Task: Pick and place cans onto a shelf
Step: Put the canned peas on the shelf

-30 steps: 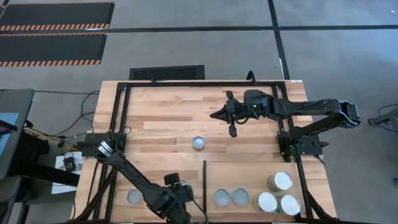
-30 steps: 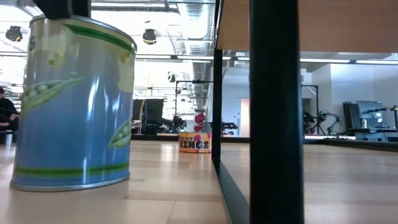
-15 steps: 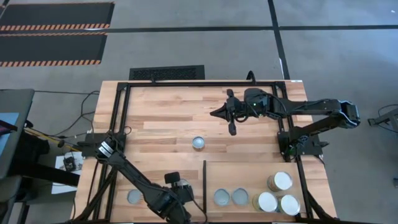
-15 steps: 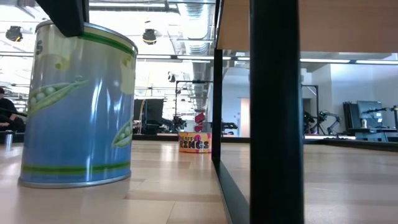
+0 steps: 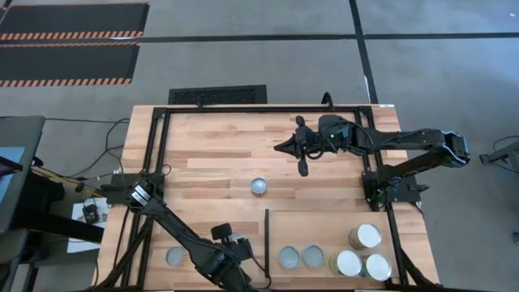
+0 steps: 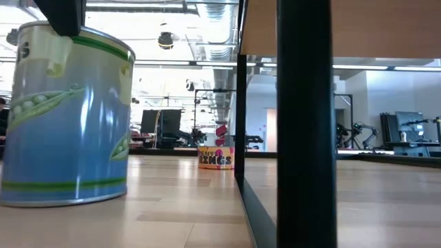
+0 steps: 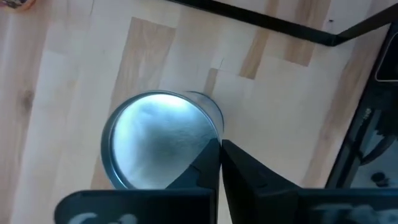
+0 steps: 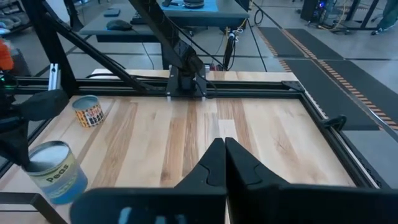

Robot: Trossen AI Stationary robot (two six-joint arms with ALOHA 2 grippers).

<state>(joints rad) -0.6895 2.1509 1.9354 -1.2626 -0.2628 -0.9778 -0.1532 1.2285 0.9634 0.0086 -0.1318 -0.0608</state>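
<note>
Tabletop [image 5: 211, 150]: pale wooden planks inside a black frame.
Shelf [image 5: 324, 227]: near right corner, black divider [image 5: 267, 235] on its edge; five cans [image 5: 289, 257] on it.
Loose cans: rings can [image 5: 259, 186] mid-tabletop; peas can [image 7: 158, 140] near middle of near side.
Left claw [image 7: 219, 155]: clenched, tips over the peas can's rim.
Right claw [image 5: 297, 151]: clenched, hovering at far side.

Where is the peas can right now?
In the high view, the peas can stands near the middle of the table's near side, under the left gripper's tips, left of the shelf's black divider.
</note>
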